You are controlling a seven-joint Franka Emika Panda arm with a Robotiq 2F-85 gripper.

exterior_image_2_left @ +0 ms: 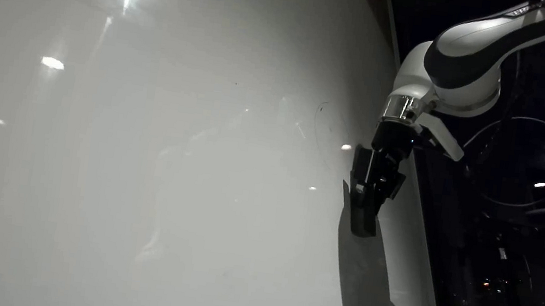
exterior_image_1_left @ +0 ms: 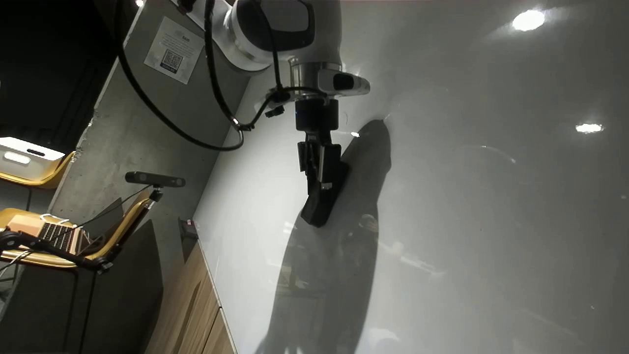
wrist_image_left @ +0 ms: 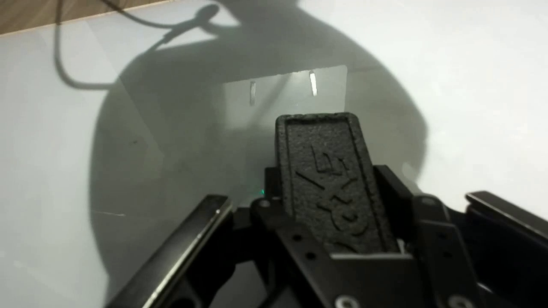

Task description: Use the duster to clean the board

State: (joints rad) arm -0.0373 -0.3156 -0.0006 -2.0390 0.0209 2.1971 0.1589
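The duster is a dark oblong block with engraved marks on its back in the wrist view (wrist_image_left: pixel 325 171). My gripper (wrist_image_left: pixel 329 192) is shut on it, with one finger on each long side. The duster also shows below the gripper (exterior_image_1_left: pixel 319 169) in an exterior view (exterior_image_1_left: pixel 317 214) and in an exterior view (exterior_image_2_left: pixel 363 225). The board is a large glossy white panel in both exterior views (exterior_image_1_left: pixel 467 206) (exterior_image_2_left: pixel 147 158) and fills the wrist view background (wrist_image_left: pixel 483 85). The duster is at the board's surface, tilted; whether its hidden face touches is unclear. Faint marks (exterior_image_2_left: pixel 319 122) show on the board.
A grey wall (exterior_image_1_left: pixel 147 113) with a white sheet (exterior_image_1_left: pixel 174 50) meets the board's edge. A camera on a stand (exterior_image_1_left: pixel 155 179) and a chair with a laptop (exterior_image_1_left: pixel 56 236) stand beside it. Wooden panelling (exterior_image_1_left: pixel 194 300) borders the board. A black cable (exterior_image_1_left: pixel 162 128) loops from the arm.
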